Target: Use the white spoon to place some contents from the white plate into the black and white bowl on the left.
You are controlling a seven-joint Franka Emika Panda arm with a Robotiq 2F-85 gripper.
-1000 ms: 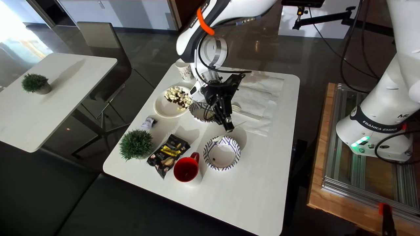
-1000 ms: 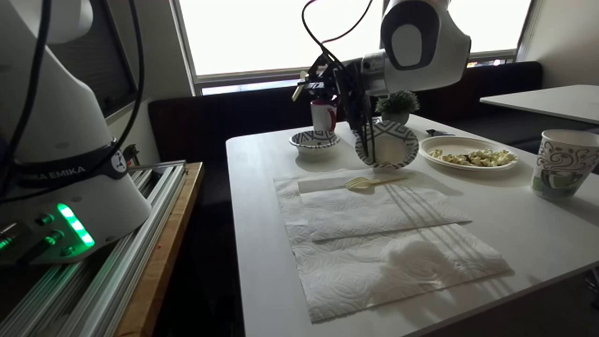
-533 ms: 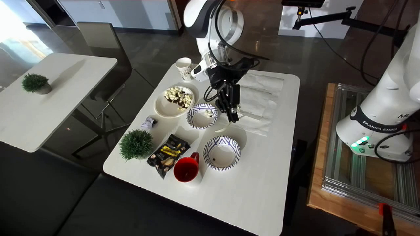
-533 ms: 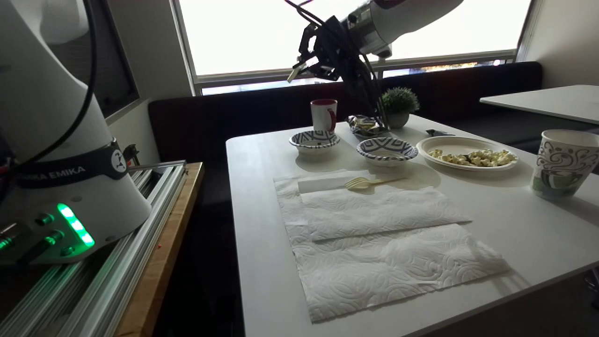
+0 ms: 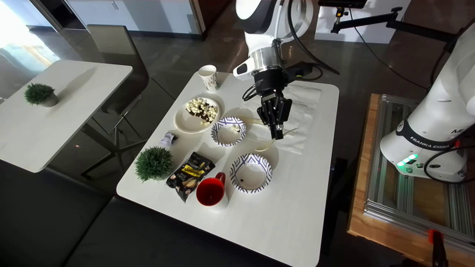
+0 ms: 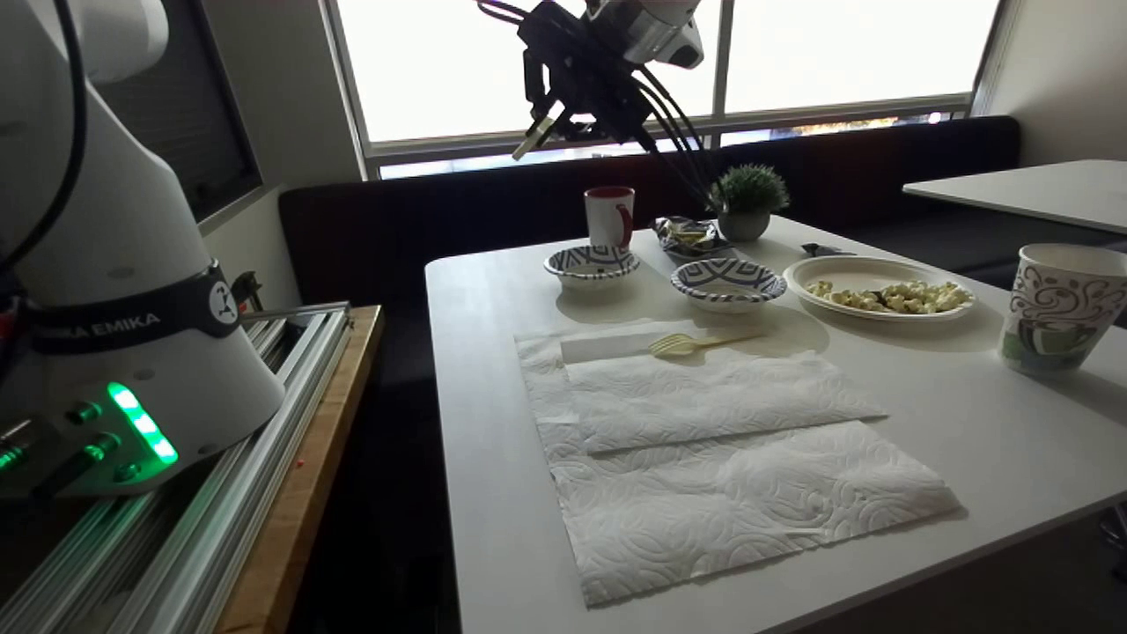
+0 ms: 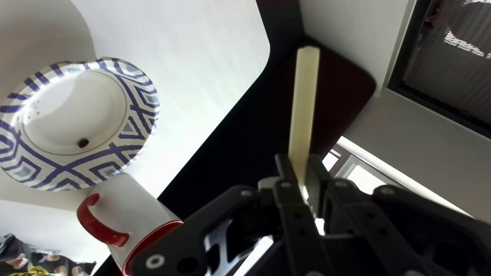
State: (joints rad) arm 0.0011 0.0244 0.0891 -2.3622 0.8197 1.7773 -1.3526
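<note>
White spoon (image 7: 304,103): gripped in the pincer (image 7: 301,168), pinched tight by the handle and raised well above the table (image 5: 289,207). Flat and squared at the end jutting out in the wrist view; slightly curved at the opposite end (image 5: 262,149) in an exterior view. Too thin at that angle to tell loaded from bare.

On the white plate (image 5: 185,122): a heap of pale yellow and dark brown popcorn (image 5: 203,108), gathered toward one side. Just beside the plate, upright: a patterned bowl (image 5: 222,135), holding a few pale pieces (image 5: 235,128); touching the plate or not, cannot tell. A little apart from that: a matching bowl (image 5: 256,174), also upright, pale inside, with one dark speck (image 7: 83,142) on the bottom.

Just beside the matching bowl: a white mug (image 5: 210,193) with red lining and red handle. Next to the mug, a black snack bag (image 5: 190,176); then a potted plant (image 5: 154,163) and a small packet (image 5: 169,138). Near a corner of the table, past the plate: a paper cup (image 6: 1061,304), upright, printed with swirls. Spread flat near the patterned bowl: paper towels (image 6: 748,480), with a pale yellow fork (image 6: 676,345) resting on top.
</note>
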